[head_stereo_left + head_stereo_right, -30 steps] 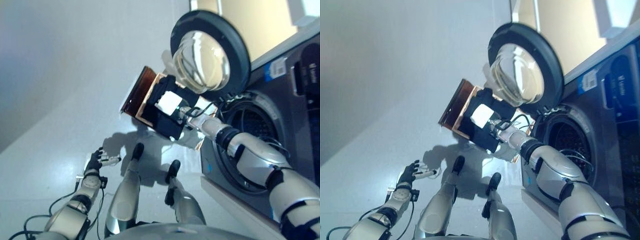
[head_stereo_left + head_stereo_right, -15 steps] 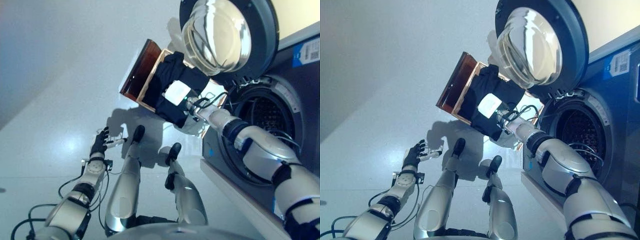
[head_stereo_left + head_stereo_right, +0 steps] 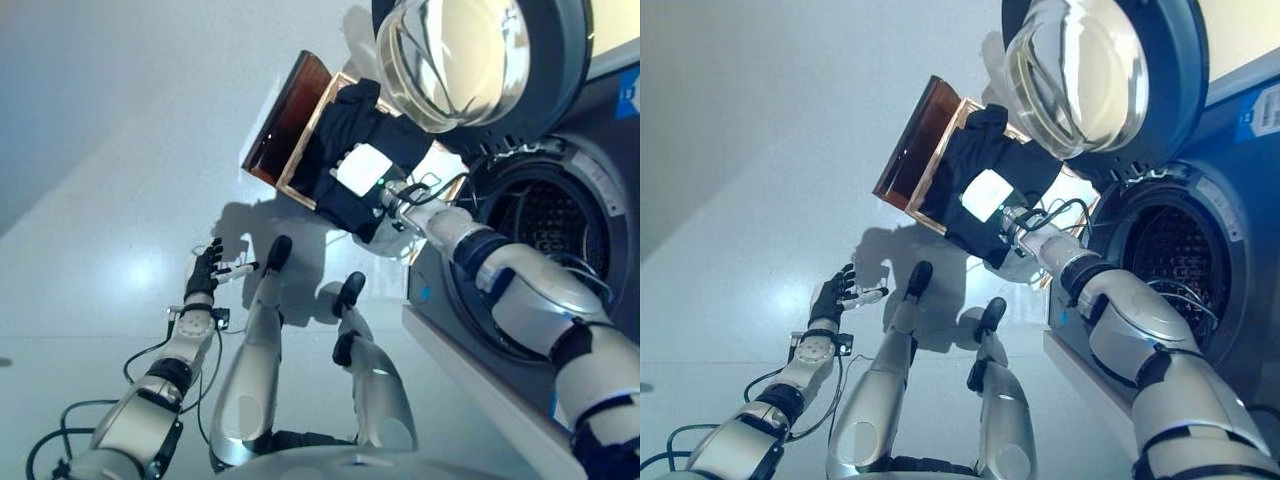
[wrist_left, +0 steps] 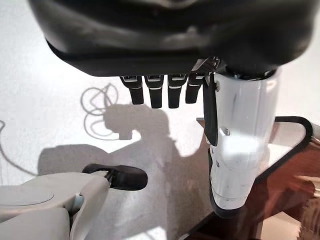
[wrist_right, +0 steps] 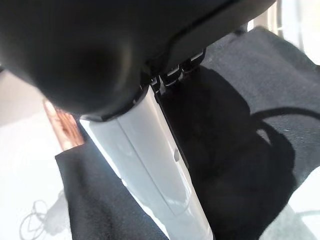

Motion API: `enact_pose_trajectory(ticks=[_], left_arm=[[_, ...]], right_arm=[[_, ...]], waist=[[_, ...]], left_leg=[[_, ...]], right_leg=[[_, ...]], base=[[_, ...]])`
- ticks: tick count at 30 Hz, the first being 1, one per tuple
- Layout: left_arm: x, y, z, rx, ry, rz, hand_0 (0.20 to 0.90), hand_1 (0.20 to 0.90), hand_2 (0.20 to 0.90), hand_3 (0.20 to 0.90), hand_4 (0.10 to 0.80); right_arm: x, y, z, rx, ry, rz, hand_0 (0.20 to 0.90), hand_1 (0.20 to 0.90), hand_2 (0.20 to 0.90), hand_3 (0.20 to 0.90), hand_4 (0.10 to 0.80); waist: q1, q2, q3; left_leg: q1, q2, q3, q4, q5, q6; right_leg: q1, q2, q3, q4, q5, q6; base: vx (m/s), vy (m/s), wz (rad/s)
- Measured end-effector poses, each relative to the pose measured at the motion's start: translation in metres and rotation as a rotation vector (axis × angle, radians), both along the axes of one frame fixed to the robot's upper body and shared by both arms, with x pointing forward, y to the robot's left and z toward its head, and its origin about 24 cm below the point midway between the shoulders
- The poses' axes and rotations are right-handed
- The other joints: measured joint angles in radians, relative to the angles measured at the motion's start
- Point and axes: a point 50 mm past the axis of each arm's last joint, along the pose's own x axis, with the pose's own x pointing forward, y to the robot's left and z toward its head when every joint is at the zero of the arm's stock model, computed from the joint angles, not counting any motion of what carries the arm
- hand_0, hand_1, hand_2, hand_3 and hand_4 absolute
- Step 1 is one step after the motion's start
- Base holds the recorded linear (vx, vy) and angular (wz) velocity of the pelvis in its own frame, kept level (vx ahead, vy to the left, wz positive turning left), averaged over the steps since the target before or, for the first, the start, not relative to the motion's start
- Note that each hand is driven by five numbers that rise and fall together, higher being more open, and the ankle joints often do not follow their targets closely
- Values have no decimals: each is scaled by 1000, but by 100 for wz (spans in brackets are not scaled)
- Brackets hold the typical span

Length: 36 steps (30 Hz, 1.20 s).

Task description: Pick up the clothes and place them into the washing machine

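Observation:
Black clothes (image 3: 350, 115) fill a brown basket (image 3: 285, 120) that stands on the floor beside the washing machine. My right hand (image 3: 362, 170) lies on this black cloth (image 5: 240, 115), with its white thumb cover (image 5: 150, 145) across it; dark hand and dark cloth merge, so its grip is unclear. The machine's round door (image 3: 460, 55) is swung open above the basket, and the drum opening (image 3: 545, 220) shows on the right. Down on the left, my left hand (image 3: 830, 297) hovers open over the floor and holds nothing, its fingers (image 4: 152, 92) straight.
The washing machine's dark front (image 3: 1240, 200) takes up the right side. Pale floor (image 3: 120, 200) stretches to the left of the basket.
The whole view has shifted. My right hand stays on the black clothes, and more of the cloth now shows above the basket's rim. The left hand remains open.

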Motion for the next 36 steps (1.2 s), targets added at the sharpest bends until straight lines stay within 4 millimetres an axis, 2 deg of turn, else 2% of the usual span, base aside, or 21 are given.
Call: enact_pose_trajectory(ticks=[4, 5, 6, 7, 9, 10, 11, 12, 16, 24, 36], left_arm=[[2, 0, 5, -2, -26, -10, 900, 900, 900, 900, 800], [1, 0, 4, -2, -22, -8, 900, 900, 900, 900, 800], [1, 0, 4, -2, -21, -8, 900, 900, 900, 900, 800], [1, 0, 4, -1, -21, -9, 900, 900, 900, 900, 800], [1, -1, 3, 2, -19, -17, 900, 900, 900, 900, 800], [1, -2, 3, 4, -19, -20, 900, 900, 900, 900, 800], [1, -3, 3, 5, -19, -27, 900, 900, 900, 900, 800], [1, -4, 4, 5, -21, -31, 900, 900, 900, 900, 800], [4, -6, 7, 0, -40, -37, 900, 900, 900, 900, 800], [5, -8, 11, -3, -66, -42, 900, 900, 900, 900, 800], [5, -8, 10, 2, -62, -45, 900, 900, 900, 900, 800]], right_arm=[[3, -9, 14, 7, -44, -10, 900, 900, 900, 900, 800], [3, -9, 16, 11, -49, -8, 771, 771, 771, 771, 708], [4, -9, 17, 12, -53, -7, 705, 705, 705, 705, 661], [4, -8, 21, 17, -70, 2, 549, 549, 549, 549, 549], [5, -6, 24, 22, -81, 9, 494, 494, 494, 494, 510], [5, -6, 26, 24, -87, 13, 381, 381, 381, 381, 429], [6, -4, 30, 32, -101, 21, 238, 238, 238, 238, 327], [6, -3, 33, 33, -111, 24, 200, 200, 200, 200, 300], [8, -2, 42, 32, -133, 24, 200, 200, 200, 200, 300], [8, -7, 41, 23, -131, 12, 200, 200, 200, 200, 300], [8, -14, 38, 5, -137, -14, 200, 200, 200, 200, 300]], waist=[[1, 6, 4], [1, 7, 4], [2, 7, 4], [1, 10, 6], [1, 15, 9], [1, 17, 10], [2, 22, 12], [2, 24, 13], [2, 27, 13], [4, 36, 19], [5, 47, 21]], left_leg=[[-44, -1, -11, 1, 11, -14], [-49, -1, -11, 1, 11, -16], [-51, -1, -11, 2, 12, -16], [-56, -1, -11, 0, 14, -18], [-56, -1, -11, 0, 14, -18], [-56, -1, -11, 0, 15, -18], [-57, -1, -11, 0, 15, -18], [-60, -1, -12, 0, 15, -19], [-86, -2, -17, 1, 18, -23], [-86, -6, -35, 0, 22, -22], [-46, -18, -17, 13, 24, -22]], right_leg=[[-54, -3, -10, 38, -15, -7], [-58, -3, -11, 39, -15, -7], [-62, -3, -10, 40, -15, -7], [-70, -5, -10, 48, -18, -9], [-73, -5, -10, 52, -20, -9], [-73, -5, -10, 52, -20, -9], [-73, -5, -10, 53, -20, -9], [-77, -5, -11, 54, -21, -9], [-104, -7, -14, 64, -25, -8], [-104, -14, -35, 87, -44, -2], [-76, -30, -19, 109, -45, -2]], base=[[-23, 5, 9], [0, 0, 0], [-32, 4, 0], [0, 0, 0], [0, 0, 0], [0, 0, 0], [0, 0, 0], [0, 0, 0], [1, -11, 3], [4, -7, 8], [5, 5, -2]])
